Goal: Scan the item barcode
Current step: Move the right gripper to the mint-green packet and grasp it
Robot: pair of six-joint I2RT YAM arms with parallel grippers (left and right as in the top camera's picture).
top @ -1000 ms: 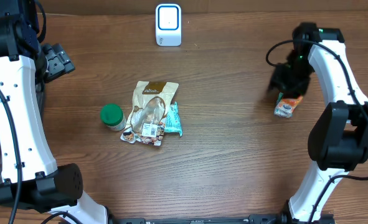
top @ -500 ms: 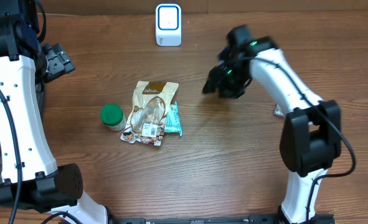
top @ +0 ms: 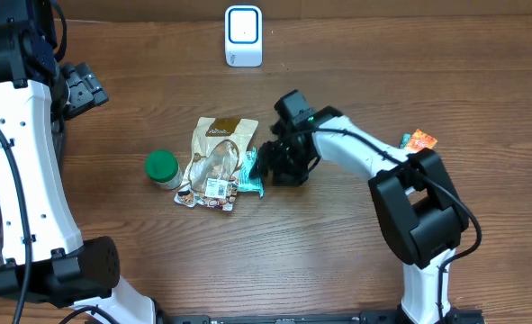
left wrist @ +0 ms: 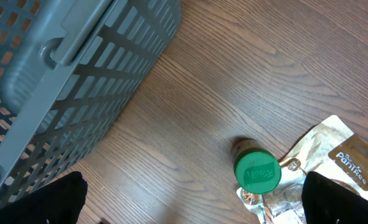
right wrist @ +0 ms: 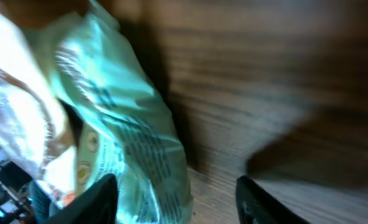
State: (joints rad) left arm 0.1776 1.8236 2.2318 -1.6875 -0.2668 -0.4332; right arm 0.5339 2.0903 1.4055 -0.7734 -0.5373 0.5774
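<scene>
The white barcode scanner (top: 243,36) with a blue face stands at the table's far edge. A teal packet (top: 252,173) lies beside a brown and silver pouch (top: 216,160) and a green-lidded jar (top: 162,168) at mid table. My right gripper (top: 277,163) is low at the teal packet's right edge, open. In the right wrist view the teal packet (right wrist: 124,134) fills the left, and its edge reaches in between my right gripper (right wrist: 177,202) fingers. My left gripper (top: 83,88) hangs open at the far left, to the left of the jar (left wrist: 257,172) and holding nothing.
A small orange carton (top: 419,140) lies at the right of the table. A grey slatted basket (left wrist: 59,81) stands off the left side, under the left arm. The pouch (left wrist: 336,158) shows at the right edge of the left wrist view.
My right arm has swung left across the table, from the orange carton to the teal packet, and its jaws have opened a little. The carton stays at the right. The left arm is still.
</scene>
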